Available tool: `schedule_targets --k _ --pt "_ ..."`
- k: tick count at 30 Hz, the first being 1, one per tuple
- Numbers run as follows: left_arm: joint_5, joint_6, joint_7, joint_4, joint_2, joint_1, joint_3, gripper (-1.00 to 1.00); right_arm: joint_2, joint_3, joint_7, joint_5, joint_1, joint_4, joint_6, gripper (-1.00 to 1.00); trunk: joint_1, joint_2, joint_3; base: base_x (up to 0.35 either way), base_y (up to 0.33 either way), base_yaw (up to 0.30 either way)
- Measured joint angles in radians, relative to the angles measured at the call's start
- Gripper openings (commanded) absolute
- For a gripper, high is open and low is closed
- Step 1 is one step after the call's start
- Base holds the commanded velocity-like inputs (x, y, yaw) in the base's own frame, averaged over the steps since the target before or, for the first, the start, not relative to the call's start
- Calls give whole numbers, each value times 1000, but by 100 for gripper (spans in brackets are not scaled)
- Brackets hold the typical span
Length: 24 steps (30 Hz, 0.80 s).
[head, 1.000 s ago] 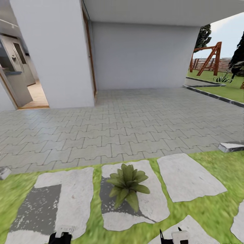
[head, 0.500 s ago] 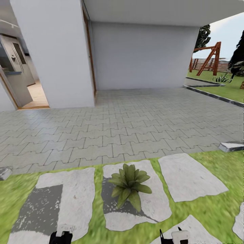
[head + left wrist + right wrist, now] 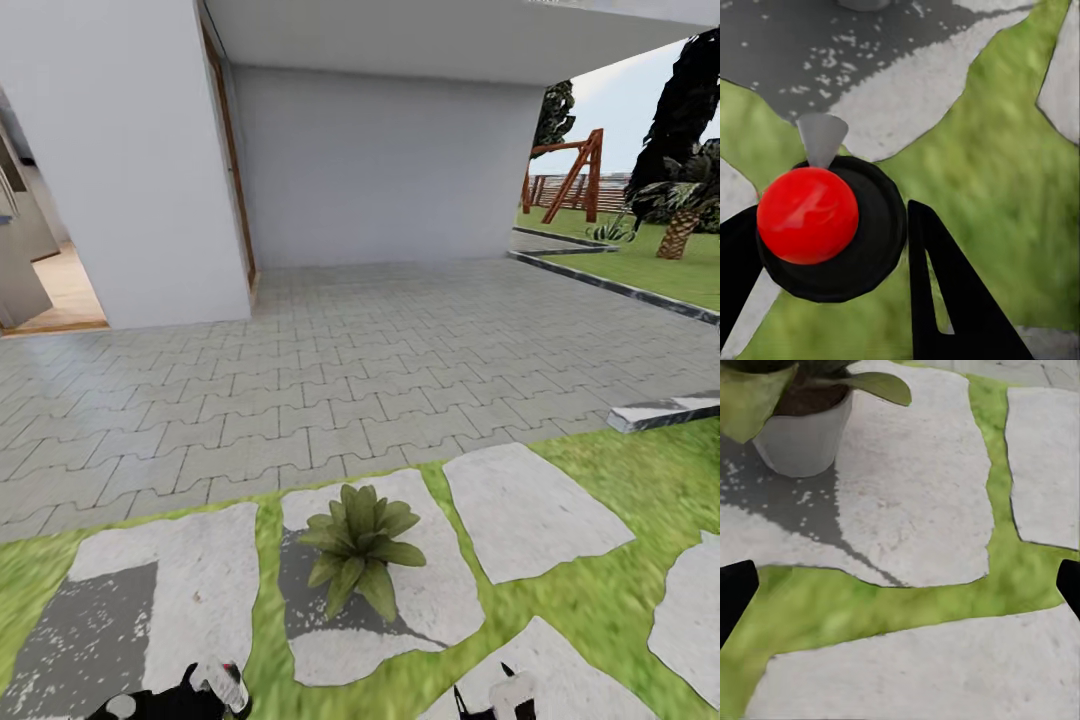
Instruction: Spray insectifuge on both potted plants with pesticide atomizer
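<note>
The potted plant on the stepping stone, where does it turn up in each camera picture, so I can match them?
Head view: the potted plant is low and central, standing on a stepping stone.
Right wrist view: its grey pot and leaves sit at the picture's edge, ahead of the open jaws.
Left wrist view: the pesticide atomizer sits between the jaws, over grass.
Shared landmark: the plant's speckled shadow on that stone.
</note>
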Motion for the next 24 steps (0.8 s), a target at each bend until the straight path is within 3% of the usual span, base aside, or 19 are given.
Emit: schedule_targets --k 3,4,5,6,8,10,13,16,18,24 --pt "-86 0 -106 -19 18 -32 3 -100 -5 34 126 153 -3 -49 58 100 0 0 0 0 0 -3" --pt "-137 2 -142 -37 24 -45 5 -100 -6 41 186 194 -8 -85 117 100 0 0 0 0 0 -1" --pt "-173 7 -163 -49 27 -52 3 -100 -6 41 233 210 -12 -117 163 100 0 0 0 0 0 0" --pt "-220 23 -189 -70 30 -60 4 -100 -7 49 308 214 -17 -175 228 100 0 0 0 0 0 0" --pt "-272 60 -220 -101 34 -73 1 -100 -11 56 421 214 -20 -260 298 100 0 0 0 0 0 0" --pt "-316 113 -274 -146 36 -86 -2 -100 -13 55 566 216 -22 -349 345 100 0 0 0 0 0 0" --pt "-351 146 -351 -217 35 -95 -4 -100 -14 53 676 217 -27 -445 367 100 0 0 0 0 0 0" --pt "-404 174 -441 -298 24 -98 -2 -100 -12 57 734 218 -43 -502 390 100 0 0 0 0 0 0" --pt "-424 210 -467 -331 20 -98 -1 -100 -10 58 761 218 -48 -511 397 100 0 0 0 0 0 0" --pt "-436 245 -507 -372 -4 -98 -2 -100 -5 60 873 218 -61 -516 402 100 0 0 0 0 0 0"
